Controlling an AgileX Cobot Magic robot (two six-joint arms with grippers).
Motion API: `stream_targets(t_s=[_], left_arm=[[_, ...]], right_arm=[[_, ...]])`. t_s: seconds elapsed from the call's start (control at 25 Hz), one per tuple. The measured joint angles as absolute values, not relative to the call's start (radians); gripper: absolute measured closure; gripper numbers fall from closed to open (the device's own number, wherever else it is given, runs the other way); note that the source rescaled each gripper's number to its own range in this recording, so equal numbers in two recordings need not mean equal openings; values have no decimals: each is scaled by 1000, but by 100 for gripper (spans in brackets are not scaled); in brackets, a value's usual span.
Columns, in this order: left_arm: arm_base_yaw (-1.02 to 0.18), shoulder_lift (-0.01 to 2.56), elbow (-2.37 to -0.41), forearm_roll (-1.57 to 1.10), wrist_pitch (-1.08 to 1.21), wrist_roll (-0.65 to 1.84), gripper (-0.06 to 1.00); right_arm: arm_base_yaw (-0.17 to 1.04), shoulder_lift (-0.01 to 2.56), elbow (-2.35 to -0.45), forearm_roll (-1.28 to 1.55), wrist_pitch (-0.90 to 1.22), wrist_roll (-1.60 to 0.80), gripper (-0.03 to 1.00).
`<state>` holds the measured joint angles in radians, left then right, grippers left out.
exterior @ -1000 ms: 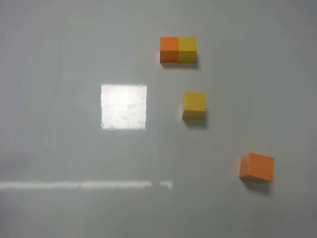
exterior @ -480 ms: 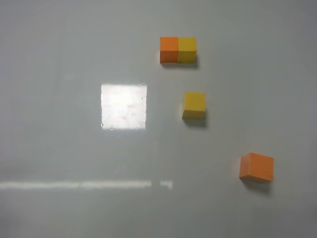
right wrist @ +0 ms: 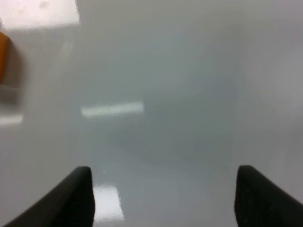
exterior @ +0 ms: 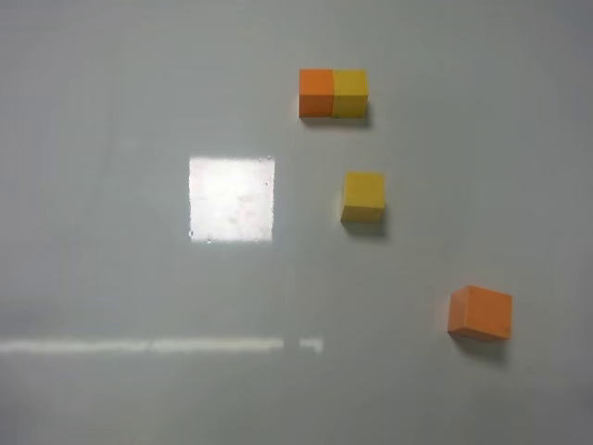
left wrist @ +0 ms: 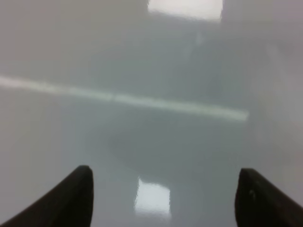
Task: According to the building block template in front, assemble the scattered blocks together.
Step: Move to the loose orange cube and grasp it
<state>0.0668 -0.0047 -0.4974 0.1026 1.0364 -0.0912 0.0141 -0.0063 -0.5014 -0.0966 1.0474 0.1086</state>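
The building block template (exterior: 334,93), an orange and a yellow cube joined side by side, lies at the far side of the table in the exterior high view. A loose yellow cube (exterior: 363,197) sits a little nearer than it. A loose orange cube (exterior: 480,312) lies nearer still and to the right, turned slightly; its edge shows in the right wrist view (right wrist: 4,56). Neither arm appears in the exterior high view. My left gripper (left wrist: 163,189) is open over bare table. My right gripper (right wrist: 163,189) is open too, with nothing between its fingers.
The table (exterior: 111,278) is a glossy grey surface. A bright square reflection (exterior: 232,198) and a thin bright strip (exterior: 157,346) lie on it.
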Motion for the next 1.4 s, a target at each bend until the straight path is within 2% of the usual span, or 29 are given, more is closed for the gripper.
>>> stream_targets(t_s=[0.24,0.44,0.68,0.88,0.92,1.08,1.16,1.24,1.4], left_arm=[[67,-5,-497,103,1036,-90,32],[67,-5,-497,103,1036,-90,32],[67,-5,-497,103,1036,-91,32],[67,-5,-497,103,1036,-91,32],[67,-5,-497,103,1036,-91,32],[67,-5,-497,103,1036,-91,32],[67,-5,-497,103,1036,-91,32],[67,-5,-497,103,1036,-91,32],[67,-5,-497,103,1036,-91,32]], right_arm=[[14,10,-518,-94,1036,55,38],[45,239,-751,-90,953,-120,38],[235,602,-988,-79,986,-422,38],[411,776,-998,-109,1020,-529,38],[450,796,-998,-121,1020,-548,36],[545,824,-998,-128,1019,-636,13],[576,832,-999,-136,1018,-668,5],[594,846,-999,-142,1013,-673,0],[603,915,-999,-151,996,-667,-3]])
